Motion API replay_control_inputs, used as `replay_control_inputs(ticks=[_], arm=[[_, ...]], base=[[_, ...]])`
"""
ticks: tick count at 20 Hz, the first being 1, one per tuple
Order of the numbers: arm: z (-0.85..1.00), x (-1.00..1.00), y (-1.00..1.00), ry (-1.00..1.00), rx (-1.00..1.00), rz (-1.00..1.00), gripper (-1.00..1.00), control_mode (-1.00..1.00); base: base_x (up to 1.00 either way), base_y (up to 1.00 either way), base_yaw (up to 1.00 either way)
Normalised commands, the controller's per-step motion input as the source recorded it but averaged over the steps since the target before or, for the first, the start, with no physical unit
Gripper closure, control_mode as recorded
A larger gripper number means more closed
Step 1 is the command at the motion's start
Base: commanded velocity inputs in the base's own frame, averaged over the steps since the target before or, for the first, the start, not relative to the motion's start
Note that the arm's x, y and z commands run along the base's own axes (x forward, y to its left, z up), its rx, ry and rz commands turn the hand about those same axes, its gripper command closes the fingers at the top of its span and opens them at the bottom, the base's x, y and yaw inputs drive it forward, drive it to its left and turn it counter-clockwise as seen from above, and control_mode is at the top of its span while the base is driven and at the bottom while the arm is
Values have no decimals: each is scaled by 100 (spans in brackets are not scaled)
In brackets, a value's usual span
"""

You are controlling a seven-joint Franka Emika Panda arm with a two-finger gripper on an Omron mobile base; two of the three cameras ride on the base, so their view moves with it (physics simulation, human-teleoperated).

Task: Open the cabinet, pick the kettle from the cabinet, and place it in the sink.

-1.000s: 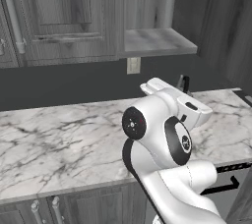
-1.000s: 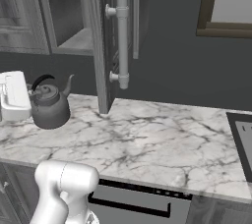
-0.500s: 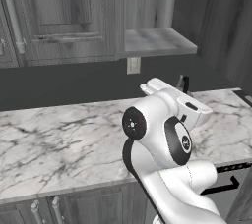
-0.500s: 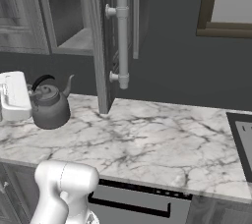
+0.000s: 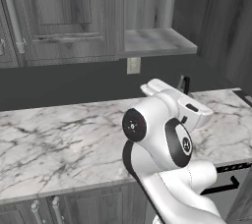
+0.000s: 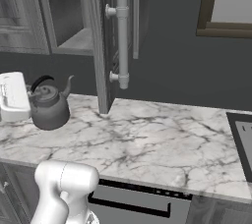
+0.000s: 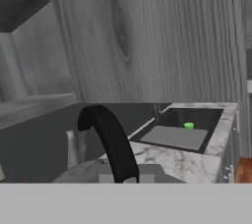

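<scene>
Kettle (image 6: 48,106): one, above counter | cabinet (image 6: 101,41): one, open | gripper: grasp unclear

White Franka-type arm (image 5: 162,139), glossy rounded plastic shells, smooth rendered finish, no cables or screws visible. Left base view: fat cylindrical links, a round joint cap facing the camera with a dark disc and small reddish mark at its centre; second dark ring-shaped joint seam on the neighbouring link, with a tiny pale dot inside. Dark band where the link meets the lower segment. Flat white wrist block on top with a thin dark slot, possibly a label, too small to tell. Right base view: white rounded elbow shell (image 6: 64,188), plain and unmarked, soft grey shading.
</scene>
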Motion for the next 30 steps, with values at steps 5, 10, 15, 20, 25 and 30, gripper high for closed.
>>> replay_control_inputs(ticks=[5, 10, 15, 20, 25, 30], arm=[[0, -49, 0, -17, 0, -5, 100, -100], [0, -52, 0, -19, 0, -9, 100, -100], [-9, -2, -2, 10, 0, -4, 100, -100], [-7, -2, -1, 8, -1, 0, 100, -100], [0, 0, 0, 0, 0, 0, 100, -100], [0, 0, 0, 0, 0, 0, 100, -100]], base=[[0, 0, 0], [0, 0, 0], [0, 0, 0], [0, 0, 0], [0, 0, 0], [0, 0, 0]])
